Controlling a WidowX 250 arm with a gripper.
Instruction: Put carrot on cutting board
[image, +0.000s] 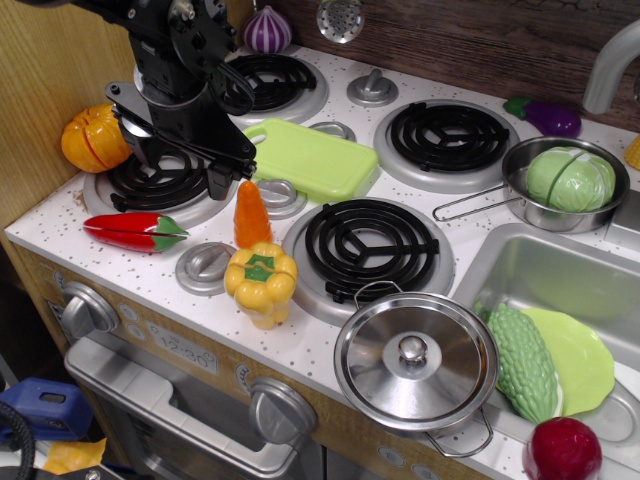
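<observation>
Four black coil burners sit on the white speckled surface (300, 345) of a toy stove. Carrot (251, 214) stands upright, point up, btwn the front-left and front-center burners, just behind the yellow pepper (261, 283) and touching or nearly touching it. Cutting board (312, 157) lies flat in the middle of the stove top, behind and to the right of the carrot, apart from it, w/ nothing on it.

Black robot arm comes down from top left; gripper (185, 165) hangs over the front-left burner (155, 182), left of the carrot and near it. Fingers (217, 182) point downward and are spread wide apart. Nothing seen in them. Carrot isn't touched by them.

Other stuff: red chili (133, 231) w/ green stem lies flat on the surface left of the pepper. Orange pumpkin (93, 138) sits at the far left edge by the wooden wall. Purple onion (267, 30) at the back, purple eggplant (546, 117) at back right. Small steel pan (520, 205) right of the board holds a green cabbage (569, 177). Steel pot lid (415, 361) rests at front, beside the sink (500, 262). In the sink, a bumpy green gourd (526, 362) lies on a leaf-shaped green plate (585, 358); a dark red round fruit (562, 449) sits at the bottom right corner.
</observation>
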